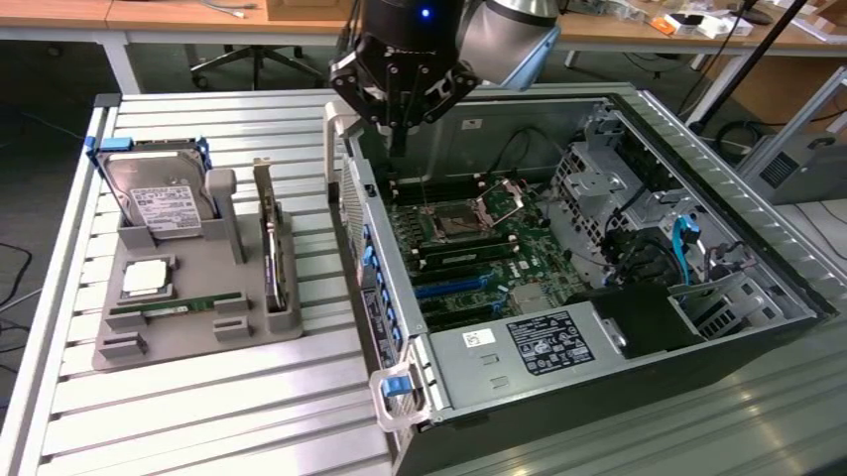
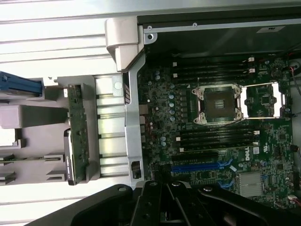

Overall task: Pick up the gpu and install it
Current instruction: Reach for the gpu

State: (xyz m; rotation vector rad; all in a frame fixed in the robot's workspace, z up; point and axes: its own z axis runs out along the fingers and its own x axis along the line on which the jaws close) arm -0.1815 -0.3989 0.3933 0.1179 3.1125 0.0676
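In the exterior view we see the hand (image 1: 396, 145) closed and empty above the open computer case (image 1: 688, 327). The gpu (image 1: 273, 253) stands on edge in the grey holder (image 1: 185, 332), below the hand toward the exterior view's left. In the wrist view the hand (image 2: 164, 190) hangs over the motherboard (image 2: 211, 141), and the gpu (image 2: 78, 136) is well apart from it, beyond the case wall.

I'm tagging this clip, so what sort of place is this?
Probably a robotics lab: an open computer case with its motherboard bare, a grey fixture holding a hard drive and the gpu, and desks behind.
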